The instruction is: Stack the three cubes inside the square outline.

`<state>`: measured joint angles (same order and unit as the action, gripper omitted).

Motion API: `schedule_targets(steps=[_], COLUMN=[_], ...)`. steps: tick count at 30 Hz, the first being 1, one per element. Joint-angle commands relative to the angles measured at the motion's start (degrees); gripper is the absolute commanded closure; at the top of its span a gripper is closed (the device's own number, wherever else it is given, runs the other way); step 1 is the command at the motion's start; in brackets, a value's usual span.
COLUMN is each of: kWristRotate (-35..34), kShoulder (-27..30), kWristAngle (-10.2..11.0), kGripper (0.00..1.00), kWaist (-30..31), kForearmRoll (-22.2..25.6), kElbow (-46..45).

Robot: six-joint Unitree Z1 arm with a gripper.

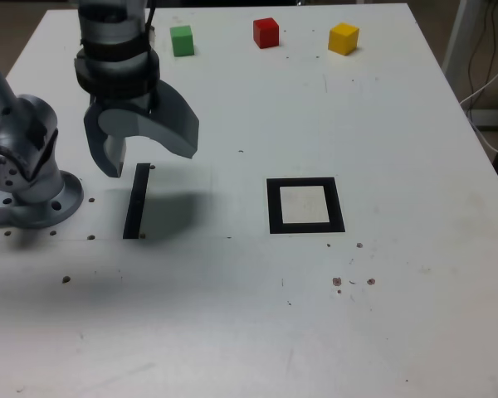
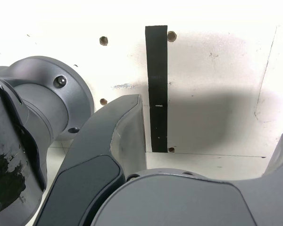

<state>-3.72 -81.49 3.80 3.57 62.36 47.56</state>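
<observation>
White worktop (image 1: 232, 315) is lying bare around the fingers (image 1: 141, 153), which are gaping wide and holding nothing, with the three cubes (image 1: 266, 32) sitting well beyond them near the far edge and the square outline (image 1: 305, 205) lying apart at the exterior view's right.

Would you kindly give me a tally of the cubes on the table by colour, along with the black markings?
Green cube: 1
Red cube: 1
Yellow cube: 1
Black square outline: 1
Straight black strip: 1
Total: 5
</observation>
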Motion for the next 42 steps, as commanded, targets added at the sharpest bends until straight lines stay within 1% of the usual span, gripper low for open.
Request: schedule_targets(steps=[1, 5, 9, 14, 16, 19, 23, 26, 31, 34, 42], kWristRotate=[0.47, 1.25, 2.69, 5.01, 6.72, 11.09, 17.68, 21.52, 25.26, 27.29, 31.82], kShoulder=[-0.2, -0.22, -0.46, -1.45, -1.99, -2.98, -5.15, -7.98, -13.67, -17.24, -24.45], kWristAngle=[-0.03, -0.32, -0.86, -0.75, -0.71, -0.74, -0.06, 1.59, 4.0, 4.7, 6.3], kGripper=[0.0, 0.0, 0.0, 0.0, 0.01, 0.01, 0.01, 0.01, 0.01, 0.01, 0.01], kWaist=[-0.06, -0.06, -0.55, -1.27, -2.23, -5.28, -10.72, -14.69, -19.68, -22.6, -29.39], kForearmRoll=[-0.06, -0.58, -2.62, -3.62, -3.53, -2.96, -0.76, 1.64, 6.09, 8.83, 13.37], kElbow=[-0.19, -0.69, -1.45, -0.92, -0.2, 1.78, 6.76, 12.22, 21.33, 27.11, 41.81])
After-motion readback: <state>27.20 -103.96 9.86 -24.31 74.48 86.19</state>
